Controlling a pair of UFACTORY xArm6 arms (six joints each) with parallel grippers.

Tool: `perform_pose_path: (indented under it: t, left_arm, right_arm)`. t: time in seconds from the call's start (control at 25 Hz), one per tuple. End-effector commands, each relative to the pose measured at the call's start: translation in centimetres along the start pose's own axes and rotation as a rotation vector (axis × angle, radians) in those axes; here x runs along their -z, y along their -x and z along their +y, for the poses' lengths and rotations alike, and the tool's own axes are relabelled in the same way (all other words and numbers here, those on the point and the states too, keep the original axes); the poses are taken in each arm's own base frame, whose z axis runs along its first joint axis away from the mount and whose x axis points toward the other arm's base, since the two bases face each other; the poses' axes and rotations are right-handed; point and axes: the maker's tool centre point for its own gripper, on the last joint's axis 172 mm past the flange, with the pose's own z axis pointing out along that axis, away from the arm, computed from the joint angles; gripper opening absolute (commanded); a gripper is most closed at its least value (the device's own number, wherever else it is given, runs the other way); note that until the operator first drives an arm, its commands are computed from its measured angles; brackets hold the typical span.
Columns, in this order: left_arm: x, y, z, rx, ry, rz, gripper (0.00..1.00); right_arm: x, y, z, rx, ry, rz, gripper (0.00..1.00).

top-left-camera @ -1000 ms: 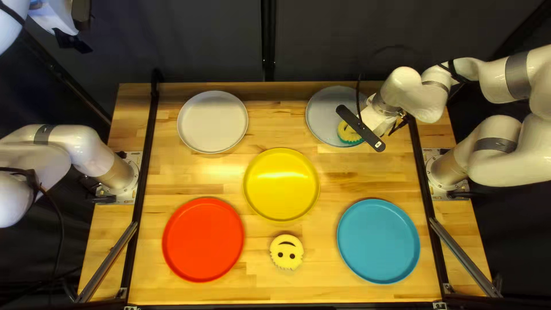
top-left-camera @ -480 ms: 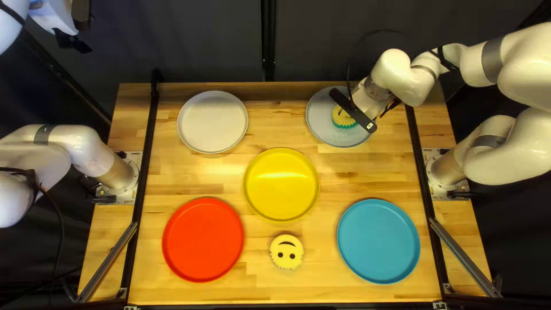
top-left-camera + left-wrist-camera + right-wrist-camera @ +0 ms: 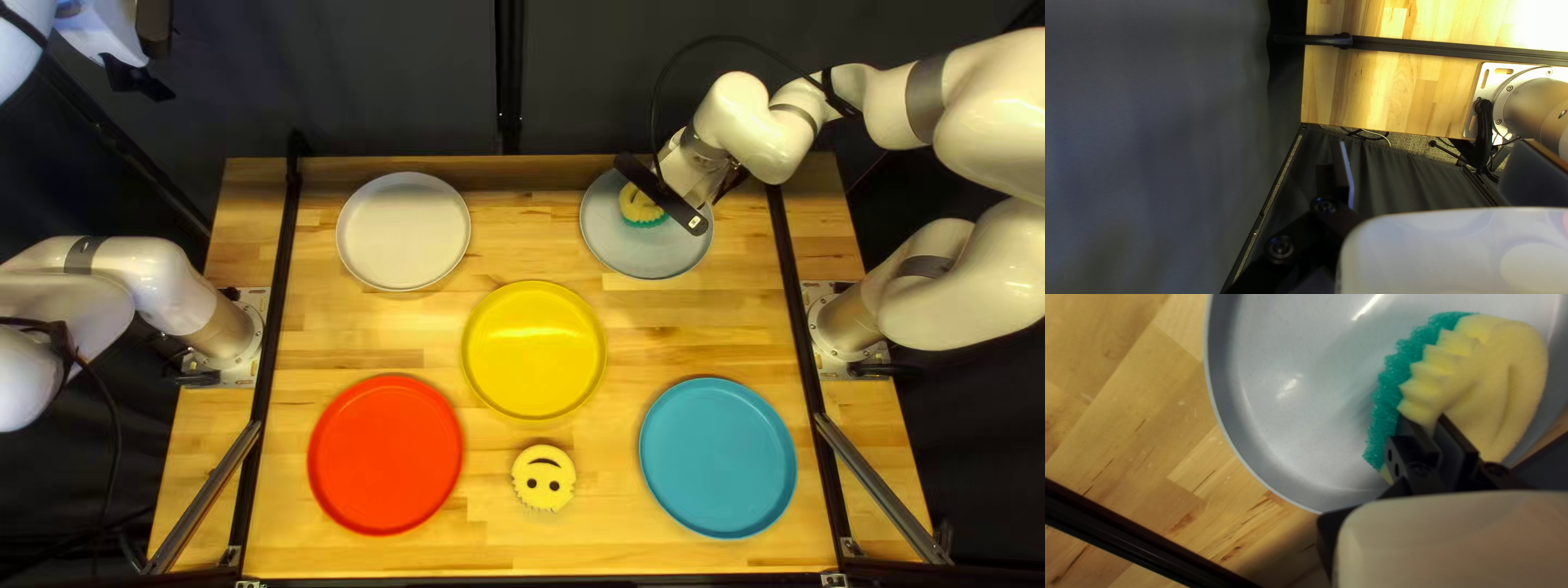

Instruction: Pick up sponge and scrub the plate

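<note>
Pinching the yellow-and-green sponge [image 3: 1502, 370] in the right hand [image 3: 692, 172], both fingers touching it and the yellow foam bunching up between them. Holding it over the grey plate [image 3: 642, 256], inside the rim, with the yellow layer uppermost and the green layer showing along one side. Cannot tell how firmly it presses, with the underside hidden. Reaching in with the right arm [image 3: 762, 125] from the table's right edge to the far right of the table [image 3: 610, 457].

At the far left, seeing a white plate [image 3: 403, 231], level with the grey one. Near the middle, a yellow plate [image 3: 533, 351]. Toward the near edge, a red plate [image 3: 384, 454] on the left and a blue plate [image 3: 718, 457] on the right; between these two, a round yellow smiley sponge [image 3: 543, 495], lying apart from every plate.

Holding the left hand [image 3: 138, 78] well away, beyond the far left corner, against the dark curtain [image 3: 381, 76]. Keeping it wide open there.
</note>
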Motion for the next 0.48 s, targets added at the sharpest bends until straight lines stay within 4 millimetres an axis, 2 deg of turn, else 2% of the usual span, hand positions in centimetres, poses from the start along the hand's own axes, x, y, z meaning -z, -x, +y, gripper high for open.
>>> perform_pose_path:
  t: [0.04, 0.24, 0.36, 0.48]
  left_arm:
    - [0.0, 0.0, 0.0, 0.0, 0.0, 0.0, 1.0]
    - [0.0, 0.0, 0.0, 0.0, 0.0, 0.0, 1.0]
    - [0.0, 0.0, 0.0, 0.0, 0.0, 0.0, 1.0]
    - [0.0, 0.0, 0.0, 0.0, 0.0, 0.0, 1.0]
  right_arm:
    - [2.0, -4.6, -0.9, 0.204, 0.018, 0.032, 0.0]
    - [3.9, -9.3, -1.8, 0.468, 0.031, 0.098, 0.0]
    - [4.7, -10.5, -1.6, 0.572, 0.043, 0.134, 0.0]
    - [4.9, -10.4, -0.9, 0.583, 0.048, 0.147, 0.0]
